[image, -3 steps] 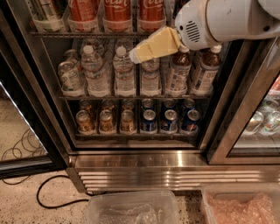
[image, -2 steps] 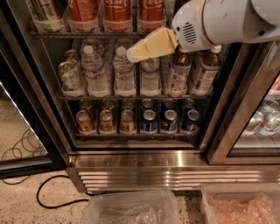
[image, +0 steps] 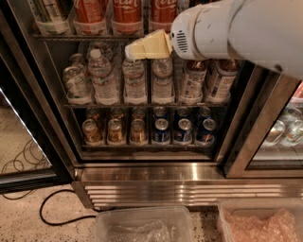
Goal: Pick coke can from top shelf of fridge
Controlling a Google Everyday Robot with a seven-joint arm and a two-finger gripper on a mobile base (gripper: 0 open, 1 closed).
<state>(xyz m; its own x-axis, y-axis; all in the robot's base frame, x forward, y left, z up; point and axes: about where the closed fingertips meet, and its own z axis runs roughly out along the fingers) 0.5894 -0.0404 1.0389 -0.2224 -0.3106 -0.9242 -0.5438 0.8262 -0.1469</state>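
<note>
Three red coke cans stand in clear cup holders on the top shelf (image: 94,36) of the fridge (image: 142,172); the middle coke can (image: 127,10) is cut off by the top edge. My gripper (image: 135,50), with pale yellow fingers on a white arm, points left just below the shelf's front, in front of the water bottles, under the middle and right cans. It holds nothing that I can see.
Water bottles (image: 101,78) and brown drink bottles fill most of the middle rack. Small gold-brown cans (image: 115,131) and blue cans (image: 182,130) fill the lower rack. Clear plastic bins (image: 144,226) sit on the floor in front. A black cable (image: 52,208) lies at left. A second door frame (image: 258,127) stands at right.
The gripper and arm have moved left. The fridge contents have not moved.
</note>
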